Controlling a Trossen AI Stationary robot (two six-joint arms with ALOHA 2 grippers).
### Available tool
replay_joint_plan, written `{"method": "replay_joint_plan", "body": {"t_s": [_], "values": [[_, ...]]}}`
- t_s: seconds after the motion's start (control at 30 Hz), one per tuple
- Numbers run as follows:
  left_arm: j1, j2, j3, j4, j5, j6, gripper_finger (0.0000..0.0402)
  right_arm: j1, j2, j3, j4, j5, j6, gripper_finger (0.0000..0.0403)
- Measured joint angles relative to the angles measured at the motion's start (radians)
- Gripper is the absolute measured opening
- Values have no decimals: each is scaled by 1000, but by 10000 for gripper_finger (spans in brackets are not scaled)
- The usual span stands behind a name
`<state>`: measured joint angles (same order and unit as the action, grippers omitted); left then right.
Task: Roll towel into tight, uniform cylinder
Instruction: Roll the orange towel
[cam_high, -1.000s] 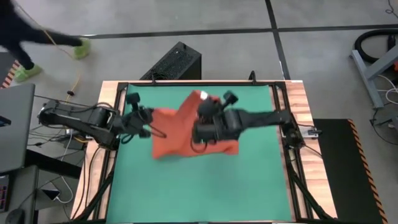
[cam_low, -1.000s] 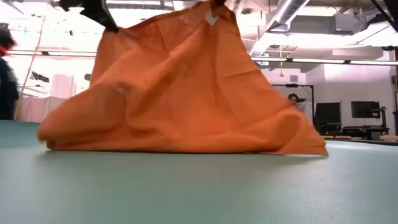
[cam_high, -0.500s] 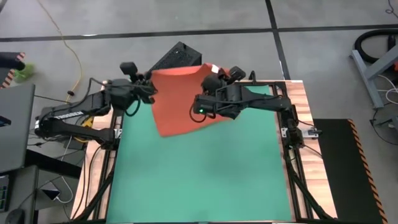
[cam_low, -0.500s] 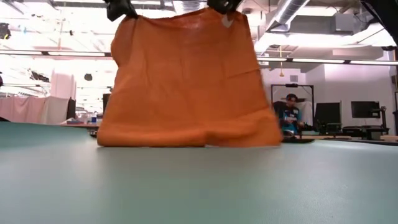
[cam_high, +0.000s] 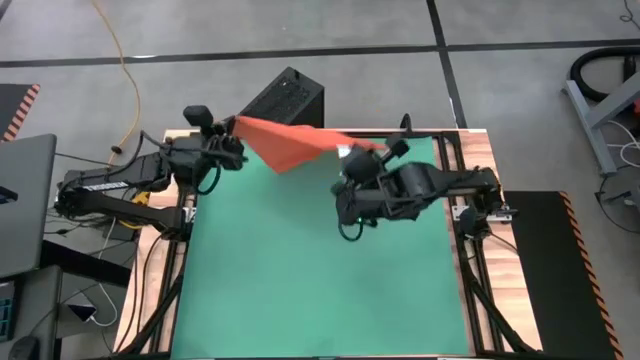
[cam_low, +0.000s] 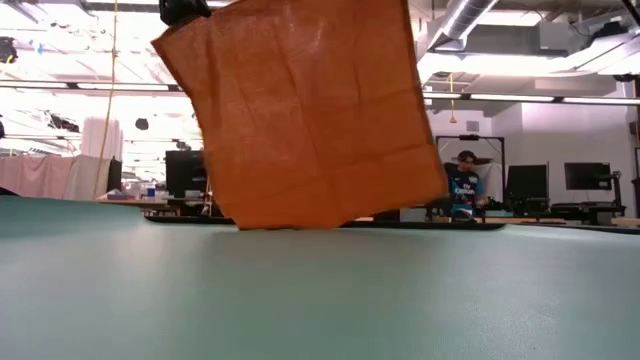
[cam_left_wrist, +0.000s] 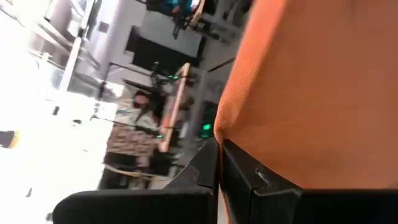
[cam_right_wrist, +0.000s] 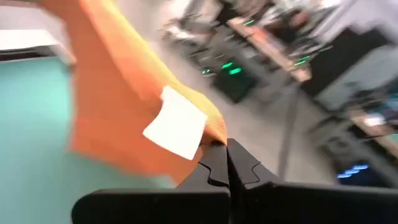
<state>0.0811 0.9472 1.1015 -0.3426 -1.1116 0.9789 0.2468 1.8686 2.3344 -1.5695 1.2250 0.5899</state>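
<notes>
The orange-red towel (cam_high: 300, 142) hangs as a flat sheet over the far part of the green mat (cam_high: 300, 270), stretched between my two grippers. In the low view the towel (cam_low: 300, 120) hangs tilted, its lower edge (cam_low: 290, 224) close to the table; I cannot tell whether it touches. Its white tag (cam_right_wrist: 177, 127) sits at the corner by my right gripper. My left gripper (cam_high: 234, 138) is shut on the towel's upper left corner and also shows in the low view (cam_low: 185, 10). My right gripper (cam_high: 358, 158) is shut on the other upper corner, above the low view's top. My left gripper pinches the towel's upper corner (cam_left_wrist: 225, 134) between its two shut fingers, at the cloth's edge. The towel hangs below and away from the fingers, spread toward the other gripper. My right gripper pinches the towel's corner next to the white tag (cam_right_wrist: 214, 134) between its shut fingers. The cloth runs away from the fingertips toward my left gripper and hangs down.
A black box (cam_high: 280, 100) stands just beyond the table's far edge. The wooden table frame (cam_high: 480, 150) borders the mat. A person (cam_low: 465, 185) sits in the room behind the table. The mat's near half (cam_low: 320, 300) is bare.
Both grippers have risen and gone toward the table's far edge with the towel. The towel, already held up with its lower edge on the mat a second ago, has been drawn up and spread out into a hanging sheet, then lifted further, with its lower edge pulled in and tilted.
</notes>
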Motion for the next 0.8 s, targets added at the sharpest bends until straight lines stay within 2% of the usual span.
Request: {"method": "replay_joint_plan", "body": {"t_s": [0.1, 0.17, 0.23, 0.3, 0.43, 0.5, 0.6, 0.7, 0.8], "values": [[-92, -13, 0, -197, 22, -261, 0, 43, 37, 0, -1, -118, 59, 0], [-158, -16, 0, -373, 84, -467, 0, 76, 79, 0, -1, -184, 92, 0], [-221, -14, 0, -517, 196, -687, 0, 110, 123, 0, -1, -241, 130, 0], [-275, -7, 0, -623, 357, -880, 0, 149, 166, 0, -1, -288, 185, 0], [-398, 10, -35, -627, 667, -1130, 0, 238, 249, 0, -1, -354, 320, 0], [-467, 19, -60, -588, 767, -1200, 0, 283, 292, 0, -1, -380, 397, 0], [-568, 36, -84, -588, 861, -1335, 0, 347, 336, -1, -2, -459, 539, 0], [-659, 56, -105, -576, 901, -1475, 0, 405, 371, 0, -2, -552, 673, 0], [-732, 85, -135, -582, 917, -1589, 0, 446, 393, -1, -1, -601, 788, 0]]}}
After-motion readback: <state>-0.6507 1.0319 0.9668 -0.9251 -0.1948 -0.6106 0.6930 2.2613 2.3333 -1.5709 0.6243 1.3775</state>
